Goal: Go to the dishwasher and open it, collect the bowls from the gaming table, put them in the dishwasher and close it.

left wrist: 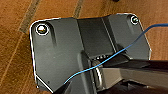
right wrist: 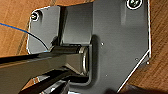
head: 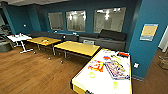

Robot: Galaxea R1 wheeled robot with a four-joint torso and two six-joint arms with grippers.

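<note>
The wooden floor (head: 32, 72) gives open room on the left. The gaming desk (head: 100, 82) stands near, lower right, carrying board-game boxes (head: 116, 68) and two pale bowls (head: 91, 74). Judged step: approach for bowl collection. Next move requires closing on the desk's near edge. Hand state: cannot tell.

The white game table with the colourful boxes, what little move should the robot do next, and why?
Probably roll a bit closer to the gaming table. Two pale yellow-green bowls sit on its near end beside the board-game boxes, with wooden floor still between.
</note>
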